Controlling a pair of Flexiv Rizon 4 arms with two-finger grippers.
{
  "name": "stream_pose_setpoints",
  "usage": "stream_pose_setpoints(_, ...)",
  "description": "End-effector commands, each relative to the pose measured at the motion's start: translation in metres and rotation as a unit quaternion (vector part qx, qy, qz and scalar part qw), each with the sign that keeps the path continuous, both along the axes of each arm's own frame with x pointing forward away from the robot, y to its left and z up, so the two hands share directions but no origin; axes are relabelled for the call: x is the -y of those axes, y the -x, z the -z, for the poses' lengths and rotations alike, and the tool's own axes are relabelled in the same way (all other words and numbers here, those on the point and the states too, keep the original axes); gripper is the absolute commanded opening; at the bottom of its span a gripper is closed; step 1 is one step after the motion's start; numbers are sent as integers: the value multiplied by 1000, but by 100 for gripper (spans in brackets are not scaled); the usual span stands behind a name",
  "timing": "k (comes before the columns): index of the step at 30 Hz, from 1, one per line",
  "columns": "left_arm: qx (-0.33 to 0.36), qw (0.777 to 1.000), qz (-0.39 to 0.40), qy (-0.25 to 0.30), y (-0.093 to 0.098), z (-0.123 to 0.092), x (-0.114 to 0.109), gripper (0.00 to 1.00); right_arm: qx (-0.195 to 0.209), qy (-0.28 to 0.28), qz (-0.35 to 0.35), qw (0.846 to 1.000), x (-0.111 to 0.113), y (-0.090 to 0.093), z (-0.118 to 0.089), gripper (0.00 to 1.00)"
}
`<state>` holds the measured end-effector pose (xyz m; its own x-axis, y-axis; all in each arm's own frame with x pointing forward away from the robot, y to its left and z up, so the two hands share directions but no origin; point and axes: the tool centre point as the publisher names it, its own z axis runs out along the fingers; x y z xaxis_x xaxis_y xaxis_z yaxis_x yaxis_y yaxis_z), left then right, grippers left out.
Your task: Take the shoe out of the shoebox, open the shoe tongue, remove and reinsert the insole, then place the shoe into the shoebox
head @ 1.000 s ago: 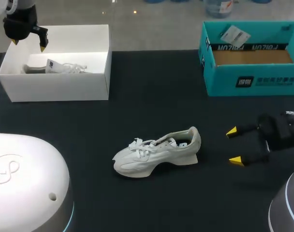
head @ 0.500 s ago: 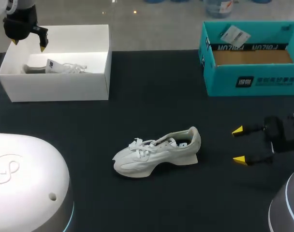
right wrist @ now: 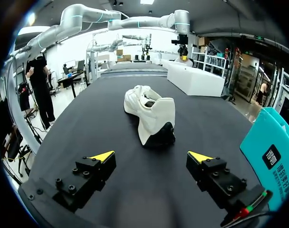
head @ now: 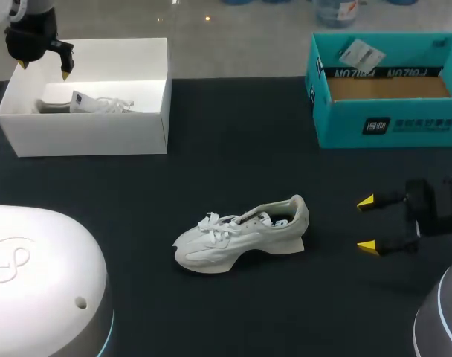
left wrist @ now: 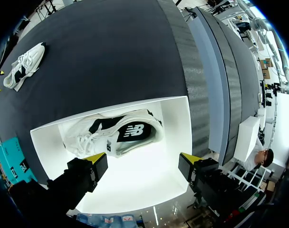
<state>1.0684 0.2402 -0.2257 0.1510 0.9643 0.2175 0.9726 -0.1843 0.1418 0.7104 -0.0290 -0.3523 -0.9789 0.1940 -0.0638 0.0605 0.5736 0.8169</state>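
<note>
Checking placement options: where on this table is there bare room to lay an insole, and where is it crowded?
Bare mat lies between the white shoebox and the teal box, reaching to the shoe. It is tighter between that shoe's heel and the right tool; the white shoebox holds a second shoe.

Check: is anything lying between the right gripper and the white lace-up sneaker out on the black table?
Nothing visible. Only bare black table separates the open right gripper from the white lace-up sneaker, whose heel faces it.

bright even overhead light, soft faint shadows
</note>
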Motion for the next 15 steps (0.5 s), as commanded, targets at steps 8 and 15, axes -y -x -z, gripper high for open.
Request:
stream_pose_setpoints(8, 1, 1000, 1, -1, 1, 0, 0, 100, 2, 11, -24, 1000, -6, -8, 5, 100)
stream_pose_setpoints(15, 1, 1000, 1, -1, 1, 0, 0, 100, 11, 13, -35, 999, -6, -19, 11, 100)
